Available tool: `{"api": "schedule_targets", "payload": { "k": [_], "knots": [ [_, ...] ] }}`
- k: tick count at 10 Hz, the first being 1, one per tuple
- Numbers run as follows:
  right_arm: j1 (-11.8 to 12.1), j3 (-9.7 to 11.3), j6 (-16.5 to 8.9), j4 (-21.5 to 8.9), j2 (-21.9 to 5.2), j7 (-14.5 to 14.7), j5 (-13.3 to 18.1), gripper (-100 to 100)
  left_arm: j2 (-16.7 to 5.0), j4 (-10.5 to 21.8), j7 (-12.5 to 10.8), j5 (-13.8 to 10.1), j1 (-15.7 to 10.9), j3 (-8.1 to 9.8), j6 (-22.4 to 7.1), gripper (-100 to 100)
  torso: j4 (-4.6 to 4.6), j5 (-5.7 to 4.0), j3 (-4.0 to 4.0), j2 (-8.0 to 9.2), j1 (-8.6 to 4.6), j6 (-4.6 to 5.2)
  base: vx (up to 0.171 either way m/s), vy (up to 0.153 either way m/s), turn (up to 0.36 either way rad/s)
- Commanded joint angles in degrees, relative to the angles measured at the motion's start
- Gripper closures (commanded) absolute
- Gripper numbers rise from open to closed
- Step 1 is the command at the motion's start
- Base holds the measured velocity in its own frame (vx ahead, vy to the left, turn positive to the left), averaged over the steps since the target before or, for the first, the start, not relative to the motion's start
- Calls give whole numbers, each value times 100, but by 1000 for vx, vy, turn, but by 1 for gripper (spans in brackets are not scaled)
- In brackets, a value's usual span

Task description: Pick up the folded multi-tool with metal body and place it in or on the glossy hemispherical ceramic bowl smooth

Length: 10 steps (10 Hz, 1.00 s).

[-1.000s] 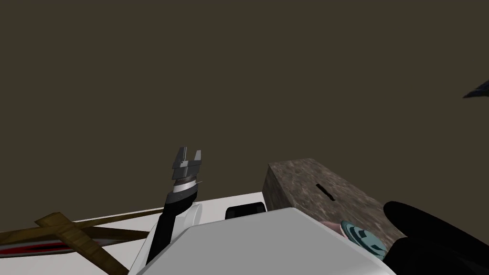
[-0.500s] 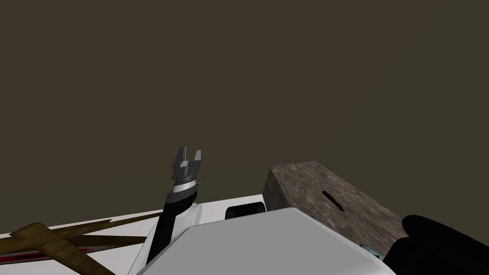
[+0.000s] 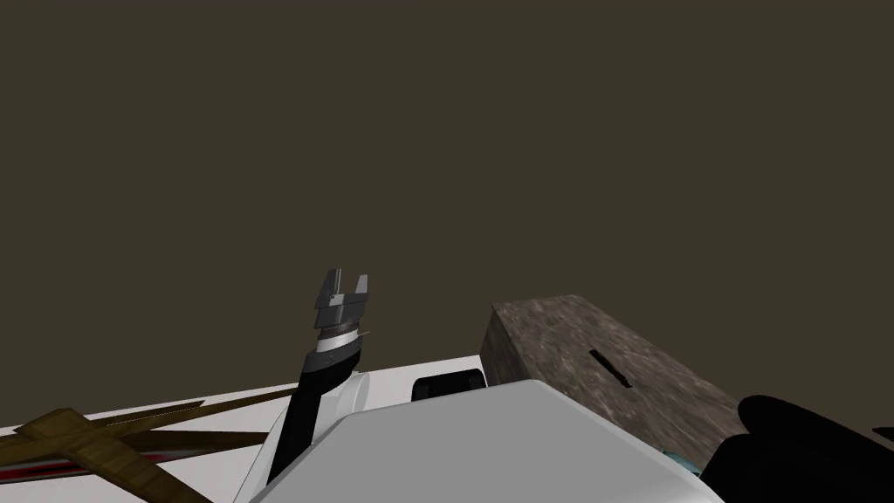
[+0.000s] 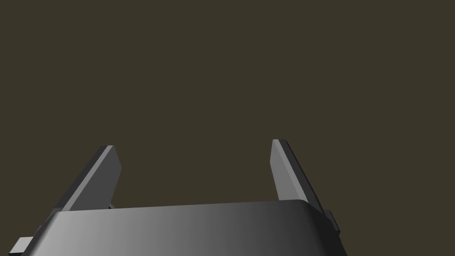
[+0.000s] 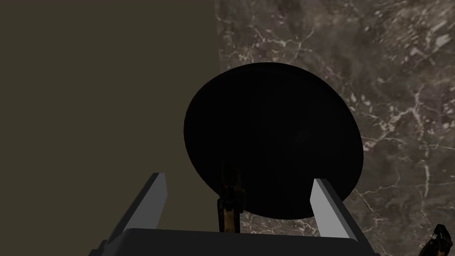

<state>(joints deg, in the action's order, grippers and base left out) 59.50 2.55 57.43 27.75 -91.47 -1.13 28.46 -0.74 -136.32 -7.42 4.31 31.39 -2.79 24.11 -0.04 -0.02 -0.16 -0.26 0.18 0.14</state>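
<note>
The right gripper [image 5: 238,178] hangs spread over the black bowl [image 5: 275,133].
A folded multi-tool [image 5: 229,200] sits between its fingers, touching neither, across the bowl's near rim on the marble top [image 5: 400,111]; the left gripper [image 3: 348,276] is spread too.

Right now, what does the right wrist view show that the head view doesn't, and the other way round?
Right wrist: the black bowl on the marble top, with the multi-tool at its near rim, between the fingers of the open right gripper and touching neither. Head: the left gripper, open and raised, wooden beams at lower left, and a dark slot in the marble. Both: the marble top and a flat brown backdrop.
</note>
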Motion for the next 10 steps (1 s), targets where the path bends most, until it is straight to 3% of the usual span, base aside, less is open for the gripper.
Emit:
{"api": "schedule_targets", "payload": {
  "k": [1, 5, 6, 9, 10],
  "knots": [
    [66, -72, 122, -33, -164, -59, -36, -100, 0, 0, 0, 0, 0, 0, 0, 0, 0, 0, 0, 0, 0, 0, -18, -2, -75],
    [131, -145, 244, -65, -329, -118, -72, -100, 0, 0, 0, 0, 0, 0, 0, 0, 2, 1, 5, 9, 2, 1, -22, 1, -30],
    [197, -217, 367, -98, -493, -177, -108, -100, 0, 0, 0, 0, 0, 0, 0, 0, 2, 0, 4, 7, 1, 1, -21, -3, -71],
    [197, -217, 367, -98, -493, -177, -108, -100, 0, 0, 0, 0, 0, 0, 0, 0, 1, 0, 3, 5, 0, 0, -11, -1, -9],
    [262, -289, 489, -131, -658, -236, -144, -100, 0, 0, 0, 0, 0, 0, 0, 0, 1, -1, 1, 2, 0, 0, -19, -1, -67]
  ]
}}
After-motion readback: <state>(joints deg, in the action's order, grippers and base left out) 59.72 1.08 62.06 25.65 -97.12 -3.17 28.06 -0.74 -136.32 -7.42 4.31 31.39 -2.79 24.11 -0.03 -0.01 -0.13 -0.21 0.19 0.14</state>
